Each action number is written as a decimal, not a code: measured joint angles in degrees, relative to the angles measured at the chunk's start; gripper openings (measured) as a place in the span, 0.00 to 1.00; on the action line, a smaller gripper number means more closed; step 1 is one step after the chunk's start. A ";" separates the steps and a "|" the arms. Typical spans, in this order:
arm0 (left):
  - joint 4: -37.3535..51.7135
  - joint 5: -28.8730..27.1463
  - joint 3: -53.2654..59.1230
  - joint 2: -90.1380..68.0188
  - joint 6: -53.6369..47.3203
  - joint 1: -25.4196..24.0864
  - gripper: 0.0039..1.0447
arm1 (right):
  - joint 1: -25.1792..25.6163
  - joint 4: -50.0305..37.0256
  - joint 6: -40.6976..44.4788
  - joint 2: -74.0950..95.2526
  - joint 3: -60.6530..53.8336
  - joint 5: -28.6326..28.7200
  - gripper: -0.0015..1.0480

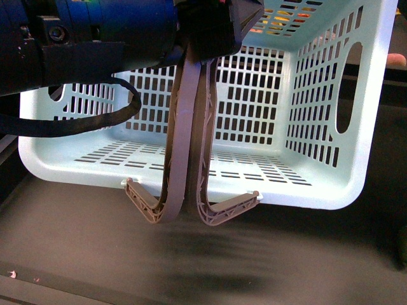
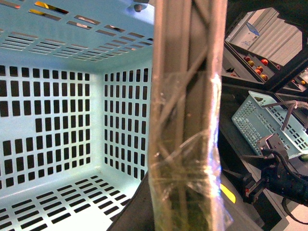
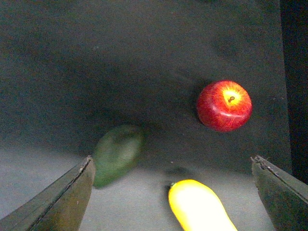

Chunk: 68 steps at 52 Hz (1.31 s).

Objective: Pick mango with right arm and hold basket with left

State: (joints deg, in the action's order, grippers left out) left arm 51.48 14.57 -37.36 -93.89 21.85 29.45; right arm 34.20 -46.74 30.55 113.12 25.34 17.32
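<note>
The basket (image 1: 318, 127) is gripped by both handles (image 1: 191, 127), pinched together in the left end effector (image 1: 206, 54), and is hung tilted above the desk (image 1: 286, 254). The right end effector (image 3: 171, 195) is spread wide open. The mango (image 3: 202, 209) is seen on the desk between its fingers, with a red apple (image 3: 224, 106) nearby.

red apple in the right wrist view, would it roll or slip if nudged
Likely rolls: the red apple is round and lies free on the flat dark surface, touching nothing. Its glossy skin suggests a grip could slip.
</note>
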 joint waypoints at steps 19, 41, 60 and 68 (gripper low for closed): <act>0.00 0.02 0.00 0.00 0.00 0.00 0.09 | 5.81 5.51 10.97 12.72 9.53 -0.33 0.92; 0.00 0.02 0.00 0.00 0.00 0.00 0.09 | 10.62 12.46 18.84 24.52 17.92 -2.93 0.92; 0.00 0.02 0.00 0.00 0.00 0.02 0.09 | 11.93 14.80 24.04 30.36 23.74 -6.05 0.92; 0.00 0.00 0.00 0.00 0.00 0.00 0.09 | 12.24 14.88 25.05 33.33 26.05 -6.71 0.92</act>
State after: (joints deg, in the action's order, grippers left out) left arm 51.48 14.57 -37.36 -93.89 21.85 29.45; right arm 46.44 -31.86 55.59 146.45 51.40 10.61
